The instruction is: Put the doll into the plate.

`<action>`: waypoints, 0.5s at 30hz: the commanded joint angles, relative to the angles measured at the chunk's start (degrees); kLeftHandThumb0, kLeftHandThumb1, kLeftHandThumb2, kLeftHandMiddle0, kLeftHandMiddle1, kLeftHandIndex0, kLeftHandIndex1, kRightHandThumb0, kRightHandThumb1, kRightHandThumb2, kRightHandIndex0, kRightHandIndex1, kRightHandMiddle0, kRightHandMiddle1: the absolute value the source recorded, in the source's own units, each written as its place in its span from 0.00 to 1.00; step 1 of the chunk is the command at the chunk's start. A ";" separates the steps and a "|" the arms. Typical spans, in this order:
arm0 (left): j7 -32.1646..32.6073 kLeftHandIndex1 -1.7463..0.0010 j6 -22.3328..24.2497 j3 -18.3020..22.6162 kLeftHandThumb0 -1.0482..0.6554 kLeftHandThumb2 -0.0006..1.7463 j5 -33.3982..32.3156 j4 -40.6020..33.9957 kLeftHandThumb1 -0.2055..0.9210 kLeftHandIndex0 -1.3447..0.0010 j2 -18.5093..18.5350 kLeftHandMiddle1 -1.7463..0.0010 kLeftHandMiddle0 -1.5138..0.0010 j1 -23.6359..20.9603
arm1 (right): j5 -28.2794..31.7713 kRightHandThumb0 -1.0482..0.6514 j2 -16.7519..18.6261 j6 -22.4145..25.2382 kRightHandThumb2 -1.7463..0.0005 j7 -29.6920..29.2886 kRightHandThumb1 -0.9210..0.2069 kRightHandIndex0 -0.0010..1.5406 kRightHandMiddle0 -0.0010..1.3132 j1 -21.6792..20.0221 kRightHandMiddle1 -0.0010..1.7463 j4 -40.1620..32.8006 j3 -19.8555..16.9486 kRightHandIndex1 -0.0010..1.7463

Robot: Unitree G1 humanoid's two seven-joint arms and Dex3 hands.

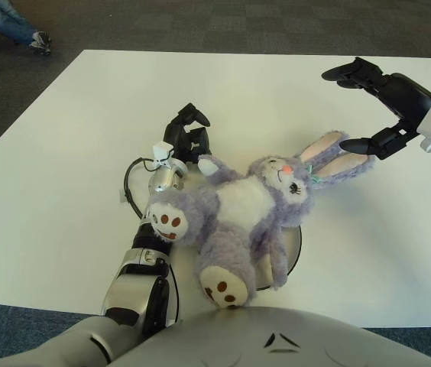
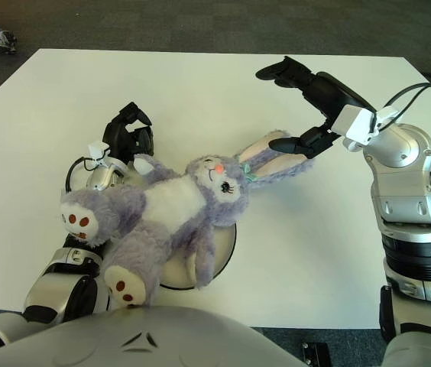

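A purple plush rabbit doll (image 1: 238, 206) lies on its back across a white plate (image 1: 296, 243) near the table's front edge. Its body covers most of the plate, while its ears reach right and its feet hang over toward me. My left hand (image 1: 189, 131) sits just behind the doll's raised paw with its fingers curled and nothing in them. Hovering beyond the tips of the ears is my right hand (image 1: 338, 111), open, with fingers and thumb spread wide and clear of the doll.
The white table (image 1: 85, 107) stretches far to the back and both sides. A black cable (image 1: 128, 187) loops beside my left wrist. A person's legs and shoe (image 1: 17, 27) show on the carpet at the far left.
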 commanded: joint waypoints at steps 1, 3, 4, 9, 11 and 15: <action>-0.74 0.00 0.84 0.22 0.33 0.78 -0.66 1.56 0.43 0.52 -0.37 0.00 0.16 2.98 | -1.41 0.29 1.33 2.36 0.40 -2.66 0.59 0.01 0.00 0.12 0.54 -0.85 -0.64 0.37; -0.86 0.00 1.06 0.30 0.33 0.78 -0.62 1.54 0.43 0.52 -0.20 0.00 0.16 2.91 | -1.14 0.29 1.99 3.14 0.41 -3.90 0.57 0.01 0.00 0.56 0.55 0.24 -1.80 0.38; -0.89 0.00 1.14 0.34 0.33 0.78 -0.59 1.53 0.43 0.52 -0.16 0.00 0.16 2.89 | -1.03 0.29 2.21 3.35 0.41 -4.42 0.56 0.02 0.00 0.81 0.56 0.76 -2.26 0.39; -0.68 0.00 1.51 0.65 0.33 0.78 -0.25 1.53 0.43 0.52 0.27 0.00 0.16 2.69 | -1.76 0.28 3.94 2.30 0.42 -9.07 0.51 0.03 0.00 1.69 0.59 6.64 -4.09 0.44; -0.60 0.00 1.72 0.70 0.33 0.78 -0.15 1.35 0.43 0.52 0.36 0.00 0.16 2.66 | -2.49 0.28 4.63 3.02 0.43 -10.84 0.49 0.04 0.00 1.30 0.61 7.13 -3.94 0.47; -0.44 0.00 2.23 0.81 0.33 0.78 -0.04 1.09 0.43 0.52 0.50 0.00 0.16 2.52 | -3.90 0.26 6.44 4.48 0.44 -14.52 0.46 0.05 0.00 0.39 0.64 8.47 -3.59 0.50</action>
